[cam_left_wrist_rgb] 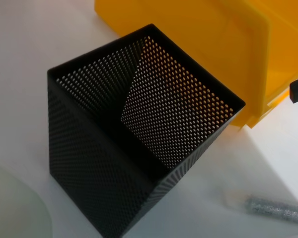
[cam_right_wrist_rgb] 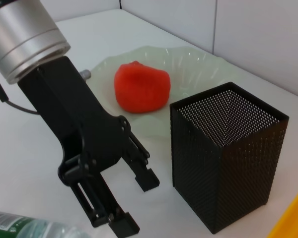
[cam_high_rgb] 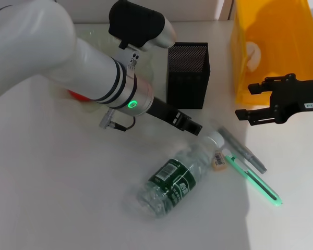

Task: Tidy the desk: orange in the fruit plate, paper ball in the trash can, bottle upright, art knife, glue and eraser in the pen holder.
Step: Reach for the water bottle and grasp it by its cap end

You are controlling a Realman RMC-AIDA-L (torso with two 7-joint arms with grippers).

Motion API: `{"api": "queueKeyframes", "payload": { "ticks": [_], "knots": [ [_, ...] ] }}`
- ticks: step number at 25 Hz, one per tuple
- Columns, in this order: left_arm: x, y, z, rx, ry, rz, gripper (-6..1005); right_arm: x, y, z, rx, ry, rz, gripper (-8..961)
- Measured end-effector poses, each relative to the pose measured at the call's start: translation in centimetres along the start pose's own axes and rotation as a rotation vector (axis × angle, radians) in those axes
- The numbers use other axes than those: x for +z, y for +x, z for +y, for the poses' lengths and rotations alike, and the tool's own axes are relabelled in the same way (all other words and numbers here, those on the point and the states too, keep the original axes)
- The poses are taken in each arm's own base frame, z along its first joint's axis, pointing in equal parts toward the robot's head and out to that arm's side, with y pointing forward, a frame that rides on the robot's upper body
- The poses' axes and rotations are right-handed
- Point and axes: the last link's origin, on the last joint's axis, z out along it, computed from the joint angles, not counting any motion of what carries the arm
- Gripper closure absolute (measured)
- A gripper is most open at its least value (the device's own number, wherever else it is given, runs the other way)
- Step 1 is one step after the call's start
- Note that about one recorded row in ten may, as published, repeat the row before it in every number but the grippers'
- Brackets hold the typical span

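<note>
The bottle (cam_high_rgb: pixel 173 179) lay on its side on the white worktop (cam_high_rgb: pixel 52 182), a clear plastic water bottle with a dark green label and a white cap that pointed toward the yellow trash can. Just beside the cap rested the eraser (cam_high_rgb: pixel 219 160), a tiny tan block in a printed wrapper, with a grey glitter-covered stick (cam_high_rgb: pixel 243 150) and a translucent green art knife (cam_high_rgb: pixel 252 179) lying close by on its far side. The left gripper (cam_right_wrist_rgb: pixel 134 203) hung low over the worktop between the pen holder and the bottle's cap, its black fingers spread apart and holding nothing. The right gripper (cam_high_rgb: pixel 243 101) hovered in front of the yellow trash can (cam_high_rgb: pixel 281 47), fingers also parted and empty, well apart from the bottle. Left of the pen holder, the red-orange orange (cam_right_wrist_rgb: pixel 141 87) sat in the pale green fruit plate (cam_right_wrist_rgb: pixel 198 67).
</note>
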Motion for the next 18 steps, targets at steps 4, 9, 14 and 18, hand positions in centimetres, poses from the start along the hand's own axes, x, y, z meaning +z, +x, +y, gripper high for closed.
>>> {"api": "queueKeyframes", "payload": {
  "ticks": [4,9,14,18],
  "knots": [
    [0.4,-0.5,-0.2,-0.025,-0.007,-0.006,200,0.3,-0.4,0.0,-0.006,-0.009,-0.004,167],
    [0.9,-1.2,-0.5,-0.034,0.007,-0.026,210,0.6,-0.8,0.1,-0.017,-0.021,-0.002,167],
    [0.9,-1.4,-0.7,-0.034,0.013,-0.033,221,0.7,-0.9,0.1,-0.019,-0.022,-0.001,167],
    [0.9,-1.5,-0.8,-0.033,0.018,-0.041,230,0.8,-1.1,0.0,-0.018,-0.023,-0.003,167]
  ]
}}
